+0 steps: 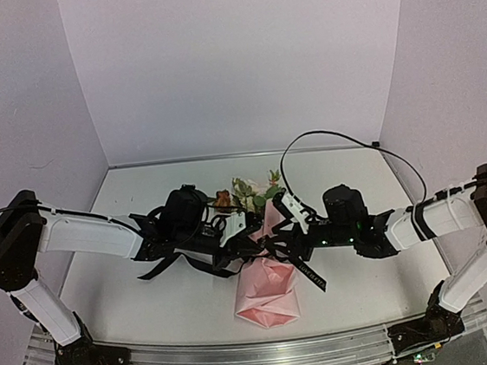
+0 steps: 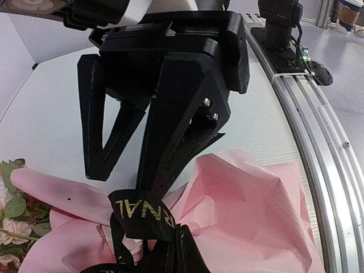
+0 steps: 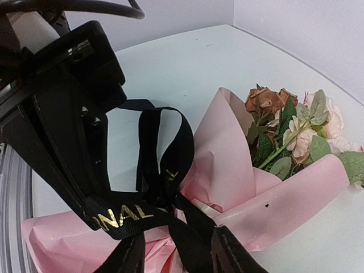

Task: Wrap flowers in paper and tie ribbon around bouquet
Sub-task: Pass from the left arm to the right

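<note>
The bouquet lies at the table's middle, its pale-pink paper (image 1: 267, 298) (image 2: 256, 210) (image 3: 227, 165) wrapped round the stems, which are hidden. The flowers (image 1: 249, 192) (image 3: 284, 122) point to the back. The black ribbon (image 1: 309, 271) (image 2: 141, 213) (image 3: 122, 215) with gold lettering is looped at the bouquet's waist. My left gripper (image 1: 246, 238) (image 2: 128, 185) is shut on the ribbon, which folds over its fingertips. My right gripper (image 1: 278, 241) (image 3: 99, 219) meets it from the right. The ribbon lies across one of its fingers (image 3: 68, 165), and its jaws are partly out of frame.
An aluminium rail (image 1: 262, 359) (image 2: 307, 131) runs along the near edge. White walls close the back and sides. A black cable (image 1: 334, 136) arcs above the right arm. Loose ribbon loops (image 1: 161, 265) trail under the left arm.
</note>
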Tool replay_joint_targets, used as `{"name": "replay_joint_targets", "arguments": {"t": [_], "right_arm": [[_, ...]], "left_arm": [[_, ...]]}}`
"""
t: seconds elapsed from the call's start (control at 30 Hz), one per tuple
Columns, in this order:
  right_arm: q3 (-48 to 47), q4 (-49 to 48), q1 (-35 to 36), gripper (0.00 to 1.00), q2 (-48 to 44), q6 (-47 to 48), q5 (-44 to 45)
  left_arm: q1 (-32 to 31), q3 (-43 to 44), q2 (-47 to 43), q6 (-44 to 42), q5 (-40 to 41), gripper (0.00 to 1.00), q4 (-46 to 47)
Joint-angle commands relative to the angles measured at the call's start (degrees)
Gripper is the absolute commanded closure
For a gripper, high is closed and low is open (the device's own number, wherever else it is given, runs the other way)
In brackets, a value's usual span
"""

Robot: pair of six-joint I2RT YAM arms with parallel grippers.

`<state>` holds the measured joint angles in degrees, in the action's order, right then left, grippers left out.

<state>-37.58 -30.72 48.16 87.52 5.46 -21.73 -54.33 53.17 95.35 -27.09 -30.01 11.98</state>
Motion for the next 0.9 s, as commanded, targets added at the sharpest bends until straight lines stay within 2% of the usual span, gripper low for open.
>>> {"name": "replay_joint_targets", "arguments": {"t": [0.0, 0.17, 0.63, 0.77, 0.87], "right_arm": [[-1.2, -2.84, -0.73, 0.56, 1.66, 5.1, -1.94], [-3.51, -2.91, -2.4, 0.55, 3.76, 4.78, -7.62], [-5.58, -5.63, -3.46, 0.53, 6.59, 2.99, -15.19], [-5.3, -9.01, -3.51, 0.57, 7.0, -0.41, -16.68], [-5.77, -9.85, -3.5, 0.72, 7.26, -3.39, -17.59]], "left_arm": [[0.21, 0.0, -2.46, -1.72, -1.75, 0.98, -0.29], [0.27, 0.01, -2.06, -1.74, -1.92, 0.97, -0.55], [0.27, -0.78, -2.08, -1.33, -0.77, 0.97, 0.86], [0.34, -1.29, -2.16, -0.78, -0.14, 0.97, 1.84], [0.34, -1.23, -1.95, -0.3, 0.17, 0.97, 2.44]]}}
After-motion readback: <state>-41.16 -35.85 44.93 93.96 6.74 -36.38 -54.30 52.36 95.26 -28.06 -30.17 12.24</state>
